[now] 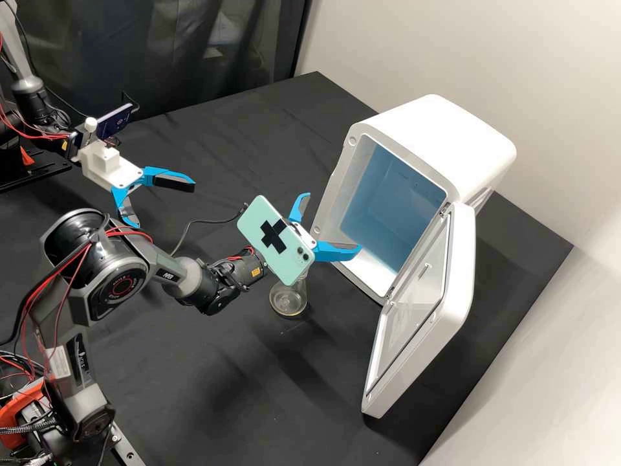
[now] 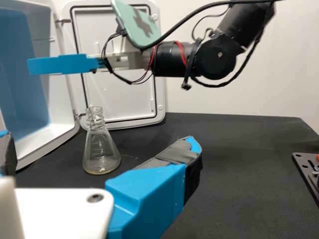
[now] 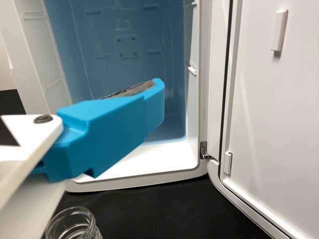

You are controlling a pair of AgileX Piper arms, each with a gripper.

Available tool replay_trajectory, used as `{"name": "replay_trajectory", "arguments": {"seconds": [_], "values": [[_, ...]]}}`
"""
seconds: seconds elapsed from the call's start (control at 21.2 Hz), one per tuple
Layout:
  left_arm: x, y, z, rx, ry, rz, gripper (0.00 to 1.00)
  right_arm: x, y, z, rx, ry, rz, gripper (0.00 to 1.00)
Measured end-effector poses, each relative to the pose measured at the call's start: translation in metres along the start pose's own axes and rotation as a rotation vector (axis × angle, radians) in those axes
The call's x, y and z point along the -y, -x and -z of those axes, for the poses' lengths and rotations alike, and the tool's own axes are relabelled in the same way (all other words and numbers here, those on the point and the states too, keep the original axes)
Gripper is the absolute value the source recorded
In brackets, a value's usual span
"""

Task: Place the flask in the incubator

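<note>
Right gripper (image 1: 331, 223) hangs spread wide, holding nothing, just above the flask (image 1: 288, 298), left gripper (image 1: 162, 204) likewise spread and empty; we see the incubator (image 1: 427, 129) standing open, grasp and placement pending.

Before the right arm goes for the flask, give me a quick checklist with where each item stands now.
1. The incubator door swung open: ok.
2. The flask upright on the bench: ok.
3. The right end effector open: ok.
4. The right end effector around the flask: not ok, it hangs above the neck.
5. The left end effector away from the flask: ok, open and off to the side.
</note>
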Motion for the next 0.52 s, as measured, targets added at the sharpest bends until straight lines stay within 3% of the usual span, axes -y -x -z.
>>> {"name": "replay_trajectory", "arguments": {"seconds": [0.09, 0.19, 0.38, 0.52], "values": [[-0.0019, 0.0005, -0.0006, 0.003, 0.000, -0.009, 1.00, 0.0000, 0.0000, 0.0000, 0.000, 0.000, 0.000, 1.00], [-0.0038, 0.0018, -0.0005, 0.005, 0.016, -0.017, 1.00, -0.0001, 0.0000, 0.0001, -0.001, 0.000, -0.001, 1.00], [-0.0050, 0.0055, -0.0017, 0.019, 0.016, -0.019, 1.00, -0.0001, 0.0000, 0.0001, -0.002, -0.002, -0.002, 1.00], [-0.0022, 0.0089, 0.0004, 0.019, 0.011, -0.003, 1.00, 0.0001, 0.0035, -0.0028, -0.003, -0.004, -0.009, 1.00]]}}
